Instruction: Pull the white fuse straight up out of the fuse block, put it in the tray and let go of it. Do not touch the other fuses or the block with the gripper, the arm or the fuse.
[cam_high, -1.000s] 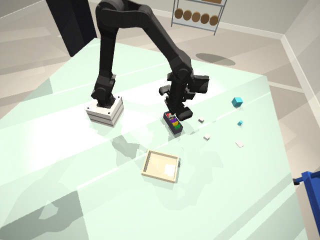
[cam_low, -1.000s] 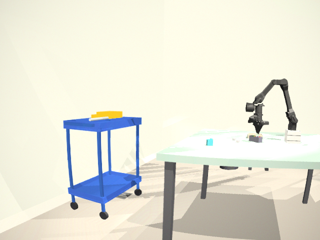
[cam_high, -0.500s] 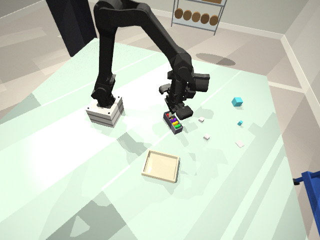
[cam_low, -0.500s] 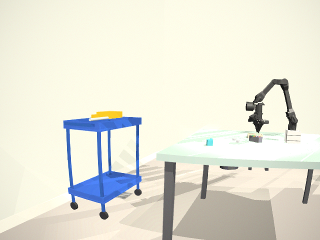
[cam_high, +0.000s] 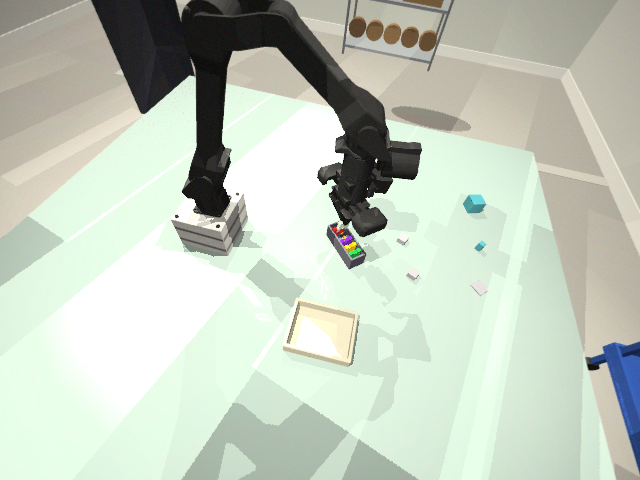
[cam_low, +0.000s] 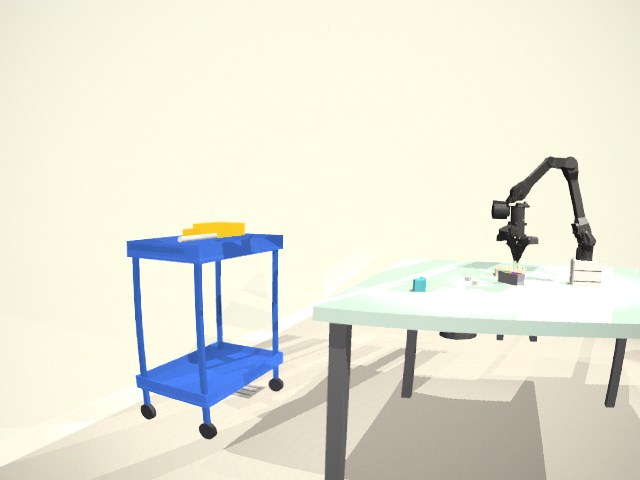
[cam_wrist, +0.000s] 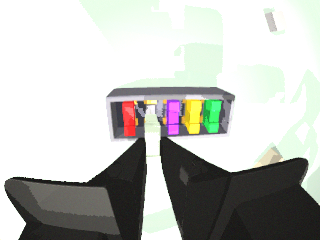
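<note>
The grey fuse block (cam_high: 358, 259) (cam_low: 511, 279) (cam_wrist: 171, 94) sits mid-table and holds red (cam_wrist: 128, 119), purple (cam_wrist: 174, 118), yellow (cam_wrist: 192, 116) and green (cam_wrist: 212, 115) fuses in a row. My gripper (cam_high: 341, 223) (cam_low: 515, 258) (cam_wrist: 152, 144) points straight down over the block's red end. It is shut on the white fuse (cam_wrist: 151, 119), which sits at the slot between the red and purple fuses. I cannot tell whether the fuse is clear of the slot. The beige tray (cam_high: 325, 308) lies in front of the block, apart from it.
Two small white cubes (cam_high: 403, 238) (cam_high: 413, 274), a white tile (cam_high: 479, 287) and two cyan cubes (cam_high: 474, 203) (cam_high: 480, 245) lie right of the block. The arm's base (cam_high: 210, 227) stands to the left. A blue cart (cam_low: 206, 248) stands beside the table.
</note>
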